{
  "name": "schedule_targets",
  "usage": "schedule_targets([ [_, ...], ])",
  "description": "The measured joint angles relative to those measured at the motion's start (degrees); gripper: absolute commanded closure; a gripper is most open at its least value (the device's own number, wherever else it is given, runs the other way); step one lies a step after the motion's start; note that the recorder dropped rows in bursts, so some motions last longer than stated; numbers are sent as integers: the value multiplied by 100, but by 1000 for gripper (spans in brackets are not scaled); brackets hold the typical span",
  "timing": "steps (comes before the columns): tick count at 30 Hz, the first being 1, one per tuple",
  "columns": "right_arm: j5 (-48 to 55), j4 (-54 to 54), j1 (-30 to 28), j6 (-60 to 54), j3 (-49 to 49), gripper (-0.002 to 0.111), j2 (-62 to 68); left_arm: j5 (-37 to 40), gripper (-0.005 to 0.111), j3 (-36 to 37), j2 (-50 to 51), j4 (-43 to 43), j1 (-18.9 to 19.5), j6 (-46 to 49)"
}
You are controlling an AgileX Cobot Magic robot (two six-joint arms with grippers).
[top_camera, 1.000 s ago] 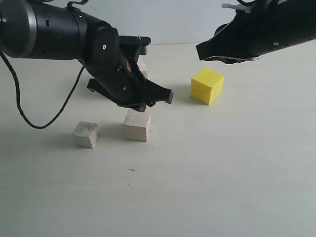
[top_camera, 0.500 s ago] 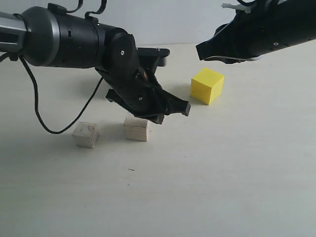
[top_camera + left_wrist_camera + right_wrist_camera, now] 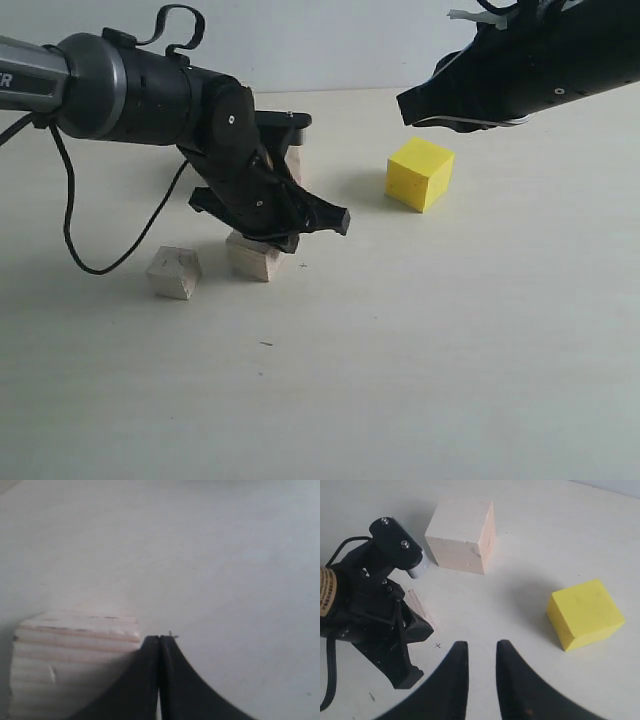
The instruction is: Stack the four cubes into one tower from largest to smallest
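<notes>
Outwardly, my left gripper (image 3: 338, 220) hangs shut and empty, low over the medium striped-grain bare-wood cube (image 3: 252, 260). The small chipped pale-wood cube (image 3: 174, 272) sits just beside it on the pale tabletop (image 3: 450, 350), and the bright yellow cube (image 3: 420, 173) is well apart.

From my left wrist, the pressed-together fingers (image 3: 150, 690) point past the striped cube's (image 3: 70, 660) edge.

From my right wrist, my right gripper (image 3: 481, 652) is narrowly parted, holding nothing. The large smooth pale-wood cube (image 3: 462, 535) and the yellow cube (image 3: 585, 612) stand unstacked.
</notes>
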Motion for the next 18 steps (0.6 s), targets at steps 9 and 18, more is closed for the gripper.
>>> schedule_targets([
  [9,0,0,0,0,0,87,0,175,106,137,0,419,376,-226],
  [18,0,0,0,0,0,87,0,483,106,263,-176,1183,696,-722],
])
